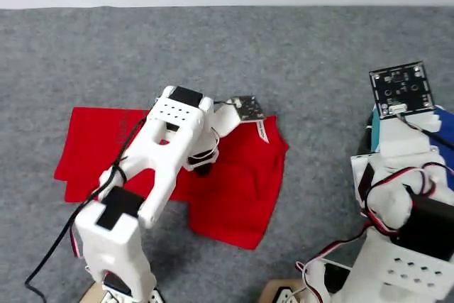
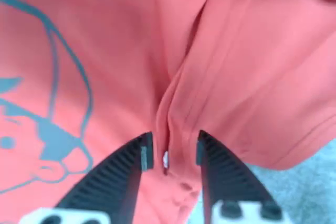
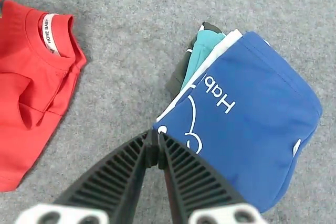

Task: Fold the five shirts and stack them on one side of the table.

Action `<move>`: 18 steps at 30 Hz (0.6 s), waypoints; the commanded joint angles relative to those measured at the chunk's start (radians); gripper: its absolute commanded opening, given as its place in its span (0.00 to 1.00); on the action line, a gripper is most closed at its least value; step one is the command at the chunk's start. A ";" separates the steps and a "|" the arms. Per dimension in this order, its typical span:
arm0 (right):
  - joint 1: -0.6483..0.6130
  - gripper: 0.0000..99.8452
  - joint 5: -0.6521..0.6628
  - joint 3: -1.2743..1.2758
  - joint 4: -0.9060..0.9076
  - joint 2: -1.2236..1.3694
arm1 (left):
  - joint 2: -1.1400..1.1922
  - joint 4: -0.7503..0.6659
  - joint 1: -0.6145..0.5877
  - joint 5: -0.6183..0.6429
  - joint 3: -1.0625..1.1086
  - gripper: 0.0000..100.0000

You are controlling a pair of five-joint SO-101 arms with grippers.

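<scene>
One shirt unfolded yet, crease between the jaws.

Narrowly parted at the left gripper (image 2: 173,148), astride a raised crease of the red shirt (image 2: 247,66), spread partly doubled over mid-table (image 1: 319,54). Pressed closed and holding nothing at the right gripper (image 3: 153,142), above a corner of the blue shirt (image 3: 247,124) topping the stack (image 3: 202,51) beside the right arm. Probably light, limp and quick to slump: best pinched on a ridge or hem, through both layers.

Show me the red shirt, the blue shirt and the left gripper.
red shirt (image 1: 240,189), high view, flat cloth beside the arm
blue shirt (image 3: 249,127), right wrist view, middle of its top face
left gripper (image 2: 175,145), left wrist view, midway between its fingertips
</scene>
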 commanded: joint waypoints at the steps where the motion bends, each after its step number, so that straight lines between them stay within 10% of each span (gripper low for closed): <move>1: 0.008 0.01 0.009 -0.003 0.024 -0.008 | -0.120 0.008 0.029 0.017 -0.010 0.15; 18: 0.008 0.01 0.009 -0.003 0.024 -0.008 | 0.068 -0.199 0.106 0.054 -0.010 0.14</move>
